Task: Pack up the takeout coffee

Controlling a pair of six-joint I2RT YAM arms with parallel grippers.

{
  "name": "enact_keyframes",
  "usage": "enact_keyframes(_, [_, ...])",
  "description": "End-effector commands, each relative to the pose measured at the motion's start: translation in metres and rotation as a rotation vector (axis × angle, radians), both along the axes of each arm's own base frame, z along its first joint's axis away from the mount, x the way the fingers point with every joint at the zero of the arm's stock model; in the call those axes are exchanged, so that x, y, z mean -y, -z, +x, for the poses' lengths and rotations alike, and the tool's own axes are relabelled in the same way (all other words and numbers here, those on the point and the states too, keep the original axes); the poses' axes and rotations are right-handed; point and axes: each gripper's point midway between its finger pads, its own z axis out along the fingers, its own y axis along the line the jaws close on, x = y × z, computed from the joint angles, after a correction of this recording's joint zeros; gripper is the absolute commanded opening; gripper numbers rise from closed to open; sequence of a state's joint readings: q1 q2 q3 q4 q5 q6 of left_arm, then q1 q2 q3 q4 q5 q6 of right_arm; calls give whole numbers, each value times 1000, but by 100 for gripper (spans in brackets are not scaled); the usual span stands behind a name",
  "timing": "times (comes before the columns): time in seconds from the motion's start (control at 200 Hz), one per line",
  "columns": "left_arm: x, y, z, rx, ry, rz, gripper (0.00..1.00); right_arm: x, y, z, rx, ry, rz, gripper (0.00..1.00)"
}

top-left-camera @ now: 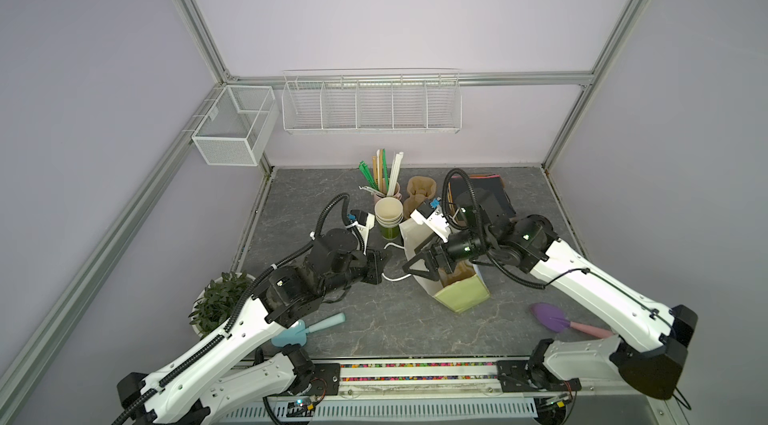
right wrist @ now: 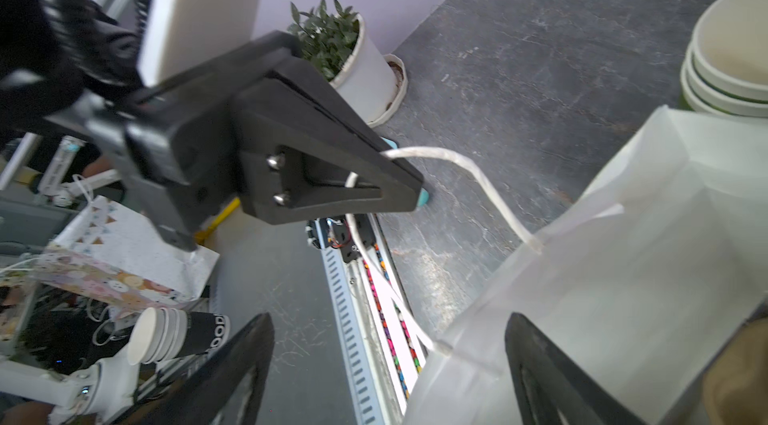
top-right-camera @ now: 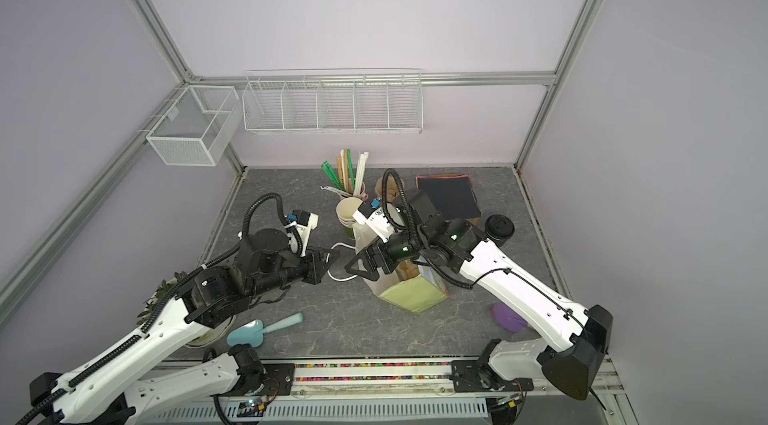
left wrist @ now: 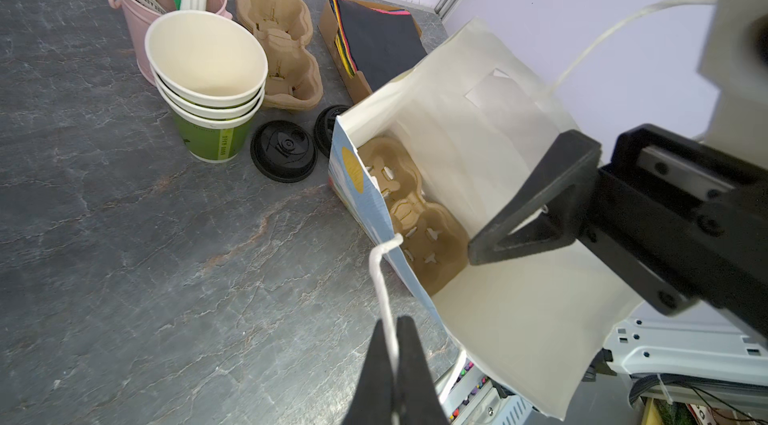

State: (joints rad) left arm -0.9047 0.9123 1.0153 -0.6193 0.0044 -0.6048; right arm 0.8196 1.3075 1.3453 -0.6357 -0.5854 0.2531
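The takeout coffee (top-right-camera: 498, 228), a cup with a black lid, stands behind my right arm near the back right; the arm hides it in the other views. A white paper bag (top-left-camera: 457, 296) (left wrist: 519, 319) stands upright with its mouth open upward, and a brown cup carrier (left wrist: 415, 215) sits inside it. My left gripper (left wrist: 392, 344) (top-left-camera: 388, 256) is shut on the bag's white string handle (left wrist: 380, 277). At the bag's mouth my right gripper (right wrist: 386, 360) (top-left-camera: 417, 271) is open, one finger inside the bag and one outside.
A stack of lidless green cups (left wrist: 208, 82), loose black lids (left wrist: 284, 150), a pink bucket of straws (top-left-camera: 386, 181), spare cup carriers (top-left-camera: 419, 190) and a napkin box (top-right-camera: 446, 194) crowd the back. A potted plant (top-left-camera: 216, 302), a blue scoop (top-left-camera: 307, 327) and a purple scoop (top-left-camera: 552, 317) lie near the front.
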Motion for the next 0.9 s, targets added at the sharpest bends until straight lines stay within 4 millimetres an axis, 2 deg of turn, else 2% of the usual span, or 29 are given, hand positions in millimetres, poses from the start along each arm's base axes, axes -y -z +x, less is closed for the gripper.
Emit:
enact_keyframes(0.0, [3,-7,-2,6,16,-6,0,-6,-32,-16,-65,-73,147,89])
enact_keyframes(0.34, [9,-14,0,13,30,-15,0,-12,-90,-33,-184,-143,362,90])
enact_keyframes(0.585, [14,-19,1,15,39,-35,0,-19,-118,-31,-278,-144,490,91])
enact_keyframes(0.725, [16,-19,1,10,45,-39,0,-18,-138,-30,-265,-145,562,91])
enact_keyframes(0.9, [19,-19,2,10,56,-35,0,-8,-146,-29,-145,-94,521,90])
